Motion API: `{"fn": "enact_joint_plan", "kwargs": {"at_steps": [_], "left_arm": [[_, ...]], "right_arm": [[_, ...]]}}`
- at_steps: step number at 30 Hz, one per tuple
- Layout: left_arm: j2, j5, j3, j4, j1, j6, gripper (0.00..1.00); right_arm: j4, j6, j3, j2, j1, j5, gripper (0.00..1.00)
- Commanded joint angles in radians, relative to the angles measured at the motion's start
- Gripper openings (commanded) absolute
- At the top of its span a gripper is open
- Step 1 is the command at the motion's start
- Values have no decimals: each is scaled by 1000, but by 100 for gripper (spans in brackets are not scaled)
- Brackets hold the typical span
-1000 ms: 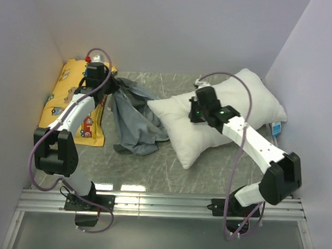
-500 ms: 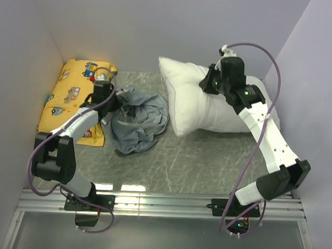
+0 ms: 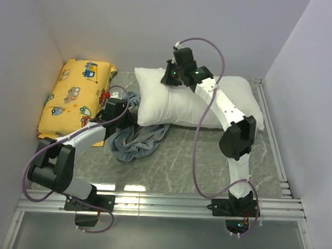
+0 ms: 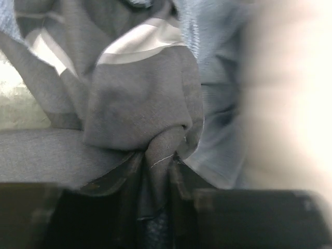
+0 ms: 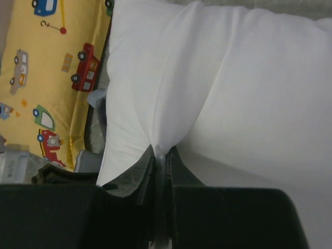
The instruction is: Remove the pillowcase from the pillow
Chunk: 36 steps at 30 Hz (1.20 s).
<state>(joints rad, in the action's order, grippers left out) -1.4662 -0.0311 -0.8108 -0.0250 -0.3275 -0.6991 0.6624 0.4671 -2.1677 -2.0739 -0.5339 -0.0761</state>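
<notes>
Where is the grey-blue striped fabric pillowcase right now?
In the top view, the grey-blue striped pillowcase lies crumpled left of centre, between the yellow vehicle-print cushion and the plump white pillow, pinched by the left gripper.

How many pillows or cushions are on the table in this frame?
2. The white pillow lies at the far middle, pinched by the right gripper; the yellow vehicle-print cushion lies along the left wall. The crumpled pillowcase seems to hide no other.
</notes>
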Motion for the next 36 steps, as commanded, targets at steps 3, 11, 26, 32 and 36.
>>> {"fn": "enact_joint_plan", "kwargs": {"at_steps": [3,11,26,32,36], "left_arm": [[111,16,28,48,-28,1,39],[247,-9,9,-53,-30,29,68],[457,-6,-177,-226,-30,110,73],[553,0,-111,-213,-30,130,78],[601,2,-84,-231,-30,136,79]], "right_arm": [[-188,84,-70,-60,-40,-91,0],[-348,110,144,-26,-40,-73,0],[-422,71,620,516,-35,56,72],[-457,116,949,817,-34,131,73],[-458,113,1120,992,-35,185,76]]}}
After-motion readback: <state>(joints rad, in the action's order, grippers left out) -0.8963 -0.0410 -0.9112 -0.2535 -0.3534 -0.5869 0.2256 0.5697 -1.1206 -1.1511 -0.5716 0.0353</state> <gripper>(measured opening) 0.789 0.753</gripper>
